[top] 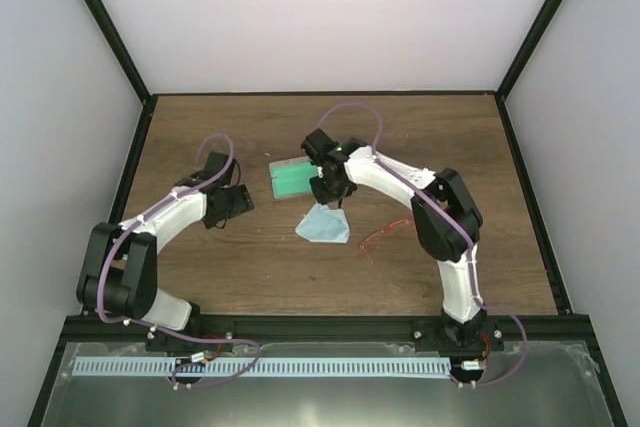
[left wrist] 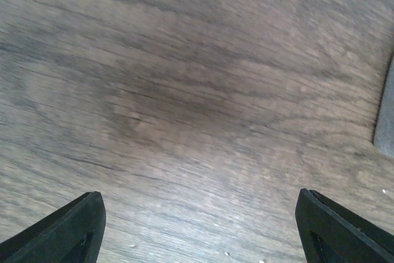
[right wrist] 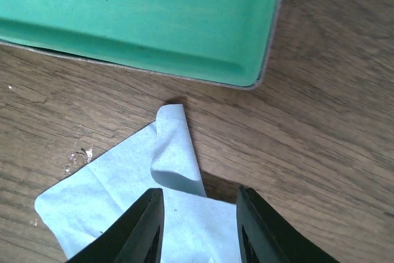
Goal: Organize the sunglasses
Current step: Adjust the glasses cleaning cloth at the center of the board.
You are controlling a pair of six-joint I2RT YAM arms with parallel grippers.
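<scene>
Across wooden table (top: 250, 277), spotting sunglasses (top: 383, 237) lying right of blue cloth (top: 323, 226). Hovering right gripper (right wrist: 198, 198) part-spread over cloth; holding left gripper (left wrist: 198, 204) spread wide above bare wood. Judging wire frame light, fragile; favouring gentle pinch at bridge.

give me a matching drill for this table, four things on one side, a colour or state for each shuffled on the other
Things:
1 sunglasses
2 case
3 cloth
4 left pincer

Descriptions:
a green inside, lying open
b over the table, open wide
c thin and red
d light blue, one corner curled over

Pairs: 1-c, 2-a, 3-d, 4-b
</scene>
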